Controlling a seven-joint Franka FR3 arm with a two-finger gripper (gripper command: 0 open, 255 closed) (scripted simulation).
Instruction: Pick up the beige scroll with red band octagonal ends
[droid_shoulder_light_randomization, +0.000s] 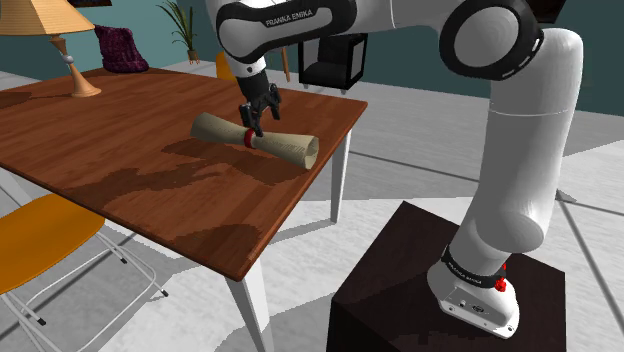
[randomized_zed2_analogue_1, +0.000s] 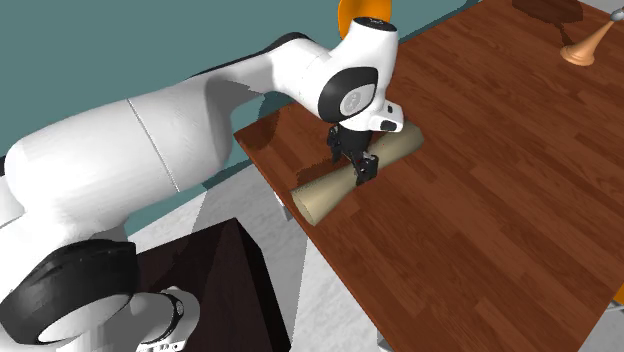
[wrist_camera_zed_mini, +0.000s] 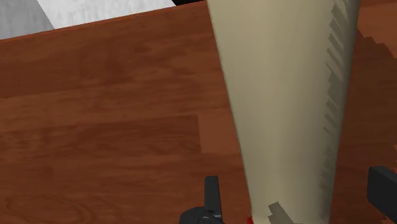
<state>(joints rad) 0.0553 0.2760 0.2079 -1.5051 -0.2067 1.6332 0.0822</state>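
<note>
SHOULDER VIEW: Lying flat on the brown wood-grain table (droid_shoulder_light_randomization: 120, 150), toward the side nearest the dark stand (droid_shoulder_light_randomization: 420, 290): beige scroll (droid_shoulder_light_randomization: 287, 146) w/ red band (droid_shoulder_light_randomization: 247, 138) approx. at mid-length. Poised right over that band, pointing down: black gripper (droid_shoulder_light_randomization: 254, 128) of the white arm (droid_shoulder_light_randomization: 520, 150). Well apart, at the table's corner on this view's left: lamp (droid_shoulder_light_randomization: 62, 40). Tucked by the near edge: orange chair (droid_shoulder_light_randomization: 40, 240).

SECOND EXTERIOR VIEW: Same pose from higher up. Gripper (randomized_zed2_analogue_1: 356, 166) set astride the scroll (randomized_zed2_analogue_1: 325, 190) about halfway along, one finger on each side. Resting full-length on the table (randomized_zed2_analogue_1: 500, 200), no sign of lift.

WRIST VIEW: Running straight away from the hand, btwn the two black fingers (wrist_camera_zed_mini: 212, 196): the scroll (wrist_camera_zed_mini: 286, 95), w/ a sliver of red close in by the palm. Strip of bare wood visible btwn each finger and the paper, so jaws spread wide, touching nothing.

STATUS: Reach and line-up over the band judged done. Left to do: squeeze in on the roll, then raise it clear of the wood. Est. not quite half-way, w/ no grip made yet. Centred well enough for a balanced lift, going by the band's pos. under the hand.
</note>
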